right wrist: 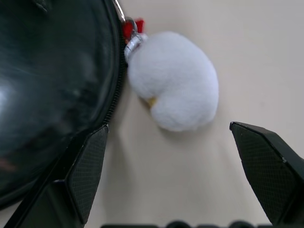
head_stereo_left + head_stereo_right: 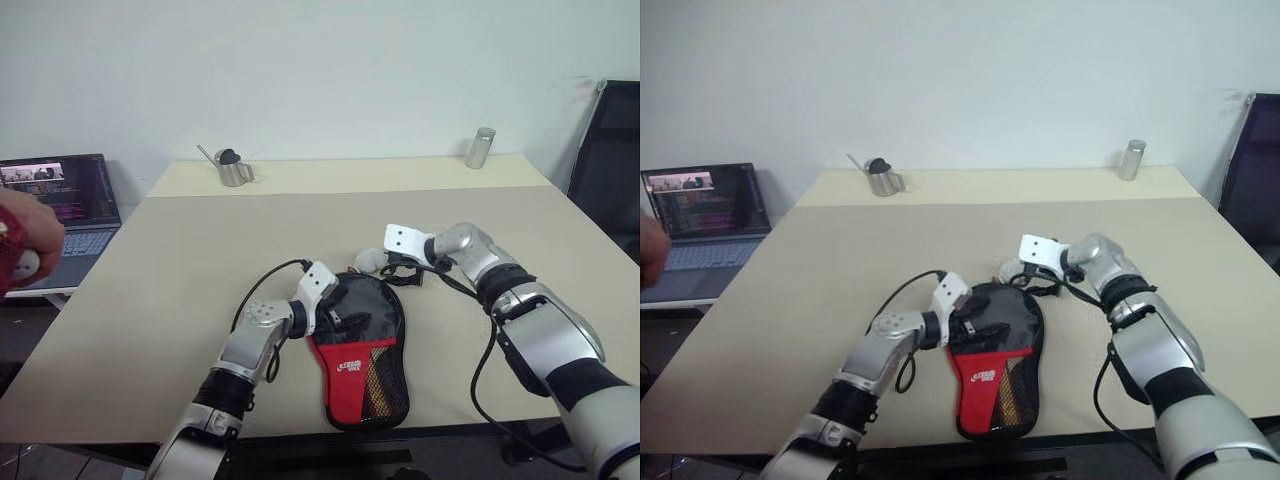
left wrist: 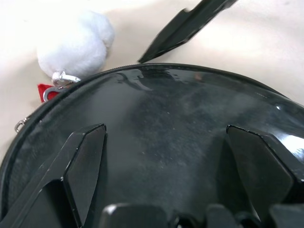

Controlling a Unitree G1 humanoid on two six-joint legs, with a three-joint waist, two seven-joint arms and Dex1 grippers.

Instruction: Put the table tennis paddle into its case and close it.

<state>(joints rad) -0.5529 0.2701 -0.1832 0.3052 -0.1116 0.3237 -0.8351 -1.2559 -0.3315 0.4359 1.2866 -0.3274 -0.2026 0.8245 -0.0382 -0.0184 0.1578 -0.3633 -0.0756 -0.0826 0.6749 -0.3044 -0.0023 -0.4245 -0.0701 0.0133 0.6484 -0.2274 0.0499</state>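
Observation:
The case lies flat near the table's front edge, its red end with the mesh pocket and white logo toward me and its glossy black round part farther away. A white fluffy pompom hangs from the zipper at the far rim. My left gripper is open at the left of the round part, its fingers spread over the black surface. My right gripper is open just past the far rim, with the pompom between its fingers and the case's rim beside one of them. The table tennis paddle is hidden.
A metal pitcher and a metal cylinder stand at the table's far edge. A laptop sits off to the left, with a person's hand in front of it. A black chair stands at the right.

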